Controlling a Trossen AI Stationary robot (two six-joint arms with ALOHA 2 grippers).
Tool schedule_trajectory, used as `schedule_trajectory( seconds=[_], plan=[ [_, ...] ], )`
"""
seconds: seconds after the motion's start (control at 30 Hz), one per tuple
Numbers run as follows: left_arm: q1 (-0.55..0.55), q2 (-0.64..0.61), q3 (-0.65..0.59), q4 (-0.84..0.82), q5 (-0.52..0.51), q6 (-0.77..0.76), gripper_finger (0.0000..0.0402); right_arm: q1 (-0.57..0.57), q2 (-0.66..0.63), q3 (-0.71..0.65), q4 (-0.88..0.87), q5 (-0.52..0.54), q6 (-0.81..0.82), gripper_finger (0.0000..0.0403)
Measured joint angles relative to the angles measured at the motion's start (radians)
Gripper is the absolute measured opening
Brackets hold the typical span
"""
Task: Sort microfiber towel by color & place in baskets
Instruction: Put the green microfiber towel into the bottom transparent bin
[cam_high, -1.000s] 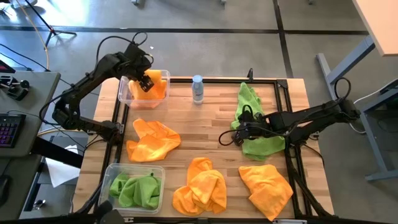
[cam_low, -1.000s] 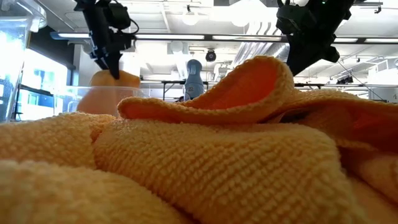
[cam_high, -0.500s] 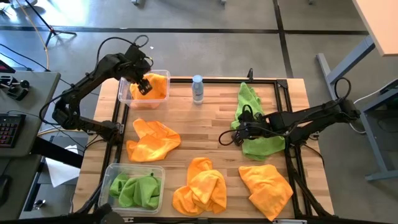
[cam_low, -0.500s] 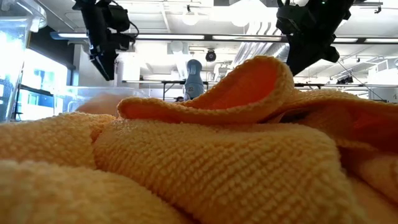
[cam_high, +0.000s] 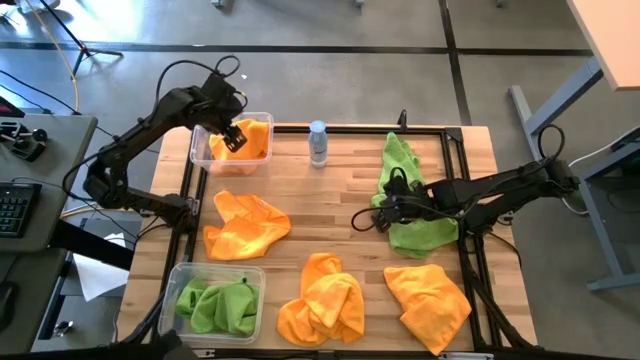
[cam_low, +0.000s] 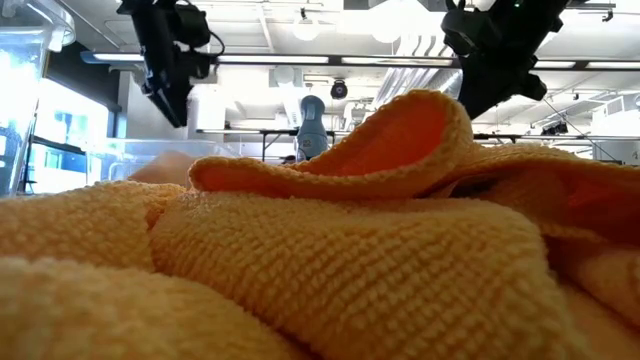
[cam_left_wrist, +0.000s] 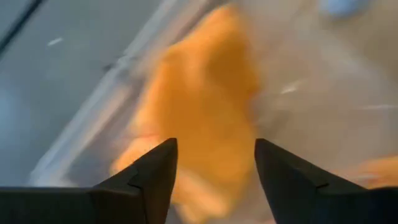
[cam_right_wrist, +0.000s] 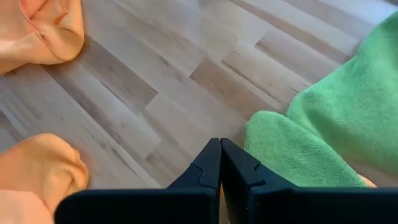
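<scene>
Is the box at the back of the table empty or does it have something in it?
Not empty. The back basket has an orange towel lying inside, under the open left gripper.

The left claw (cam_left_wrist: 213, 168), empty and spread, hangs over an orange towel (cam_left_wrist: 199, 106).

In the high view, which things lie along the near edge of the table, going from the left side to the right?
Clear bin holding green towels → crumpled orange towel → flatter orange towel at the right corner.
</scene>
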Motion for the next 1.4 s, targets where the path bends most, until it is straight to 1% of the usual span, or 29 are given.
schedule_trajectory(
  seconds=[0.03,0.1,0.17,0.23,0.27,0.3,0.43,0.5,0.6,0.7,0.77,0.87,0.97,1.07,1.17,1.33,1.4],
  plan=[
    [-0.008,-0.009,0.000,0.001,0.028,-0.003,0.0187,0.000,0.000,0.000,-0.011,-0.005,-0.003,0.0000],
    [-0.037,-0.028,0.000,0.001,0.038,-0.024,0.0152,0.000,0.000,0.000,-0.056,-0.021,-0.009,0.0000],
    [-0.066,-0.053,0.000,0.001,0.038,-0.049,0.0102,0.000,0.000,0.000,-0.108,-0.037,0.006,0.0000],
    [-0.097,-0.090,0.000,0.001,0.043,-0.067,0.0045,0.001,-0.001,-0.002,-0.142,-0.055,0.010,0.0000],
    [-0.116,-0.110,0.000,0.001,0.054,-0.080,0.0023,0.005,-0.003,-0.007,-0.138,-0.057,0.006,0.0000],
    [-0.136,-0.128,0.000,0.001,0.064,-0.098,0.0013,0.009,-0.009,-0.016,-0.128,-0.058,-0.003,0.0000],
    [-0.233,-0.201,0.000,0.001,0.065,-0.189,0.0008,0.016,-0.072,-0.093,-0.045,-0.061,-0.041,0.0000],
    [-0.292,-0.234,0.000,0.002,0.042,-0.235,0.0002,0.016,-0.132,-0.150,-0.003,-0.070,-0.043,0.0000],
    [-0.391,-0.267,-0.001,0.027,0.004,-0.309,0.0001,0.016,-0.255,-0.242,0.068,-0.089,-0.058,0.0000],
    [-0.508,-0.301,-0.045,0.132,-0.029,-0.381,0.0001,0.016,-0.396,-0.313,0.114,-0.095,-0.080,0.0000],
    [-0.584,-0.315,-0.090,0.213,-0.045,-0.424,0.0000,0.014,-0.485,-0.340,0.115,-0.095,-0.102,0.0000],
    [-0.685,-0.323,-0.167,0.317,-0.079,-0.470,0.0000,0.005,-0.598,-0.358,0.113,-0.095,-0.148,0.0000],
    [-0.778,-0.324,-0.242,0.430,-0.088,-0.493,0.0000,-0.010,-0.674,-0.347,0.105,-0.095,-0.216,0.0000],
    [-0.867,-0.320,-0.321,0.568,-0.120,-0.544,0.0000,-0.044,-0.703,-0.302,0.072,-0.095,-0.296,0.0000],
    [-0.941,-0.320,-0.399,0.718,-0.161,-0.537,0.0000,-0.091,-0.682,-0.228,0.000,-0.098,-0.379,0.0000],
    [-1.023,-0.320,-0.493,0.923,-0.172,-0.445,0.0000,-0.181,-0.579,-0.099,-0.179,-0.145,-0.515,0.0000],
    [-1.039,-0.320,-0.511,0.972,-0.177,-0.435,0.0000,-0.220,-0.523,-0.060,-0.268,-0.189,-0.570,0.0000]
  ],
)
